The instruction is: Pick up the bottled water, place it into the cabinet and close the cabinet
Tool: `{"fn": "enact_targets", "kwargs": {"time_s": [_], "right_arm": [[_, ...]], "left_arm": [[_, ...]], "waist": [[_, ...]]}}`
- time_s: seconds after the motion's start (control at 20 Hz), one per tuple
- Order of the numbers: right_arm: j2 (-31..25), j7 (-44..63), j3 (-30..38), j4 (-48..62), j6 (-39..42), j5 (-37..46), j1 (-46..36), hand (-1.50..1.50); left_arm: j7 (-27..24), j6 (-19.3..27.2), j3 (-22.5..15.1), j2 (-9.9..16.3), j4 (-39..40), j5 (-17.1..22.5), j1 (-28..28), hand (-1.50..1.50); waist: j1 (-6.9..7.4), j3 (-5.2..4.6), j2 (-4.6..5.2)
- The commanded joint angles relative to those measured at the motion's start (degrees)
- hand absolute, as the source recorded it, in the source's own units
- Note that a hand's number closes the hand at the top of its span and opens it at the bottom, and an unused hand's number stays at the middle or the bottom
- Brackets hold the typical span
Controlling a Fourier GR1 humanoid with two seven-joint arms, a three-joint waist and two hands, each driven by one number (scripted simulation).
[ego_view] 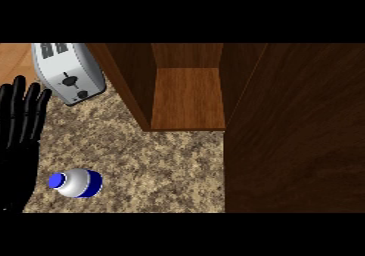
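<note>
Speckled worktop [170, 165], on which a bottled water [76, 182], a toaster [68, 71] and an open cabinet [186, 90] are carried.

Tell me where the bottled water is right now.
In the head view, the bottled water stands on the counter at lower left, just right of the open left hand.

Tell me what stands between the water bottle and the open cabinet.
Nothing visible: bare counter lies between the bottled water and the open cabinet. The toaster stands left of that path.
</note>
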State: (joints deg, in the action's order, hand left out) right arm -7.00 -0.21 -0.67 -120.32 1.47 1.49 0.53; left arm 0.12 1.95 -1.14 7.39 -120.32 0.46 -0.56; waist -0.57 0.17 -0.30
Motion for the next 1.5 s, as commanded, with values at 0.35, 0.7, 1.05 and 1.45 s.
{"fn": "enact_targets", "kwargs": {"time_s": [0.35,0.7,1.05,1.45], "right_arm": [[3.4,5.4,-5.6,-6.4,5.5,-10.7,13.2,-1.5],[-1.4,9.9,-1.0,-21.0,10.1,-20.7,23.7,-1.5],[-1.8,15.6,2.1,-23.3,9.0,-24.7,21.4,-1.5],[-1.4,17.2,2.5,-26.7,9.3,-25.3,24.4,-1.5]], "left_arm": [[6.1,5.9,-10.1,-7.2,-8.1,6.0,16.2,-1.5],[12.9,9.9,-22.7,-7.2,-24.9,-1.7,29.1,-1.5],[15.5,14.0,-29.6,-5.3,-31.1,-7.4,32.1,-1.5],[11.4,18.2,-37.4,-3.8,-29.8,-12.0,35.4,-1.5]], "waist": [[0.67,-0.23,-0.01],[0.44,-0.11,-0.18],[0.65,-0.11,-0.01],[0.37,-0.04,-0.33]]}}
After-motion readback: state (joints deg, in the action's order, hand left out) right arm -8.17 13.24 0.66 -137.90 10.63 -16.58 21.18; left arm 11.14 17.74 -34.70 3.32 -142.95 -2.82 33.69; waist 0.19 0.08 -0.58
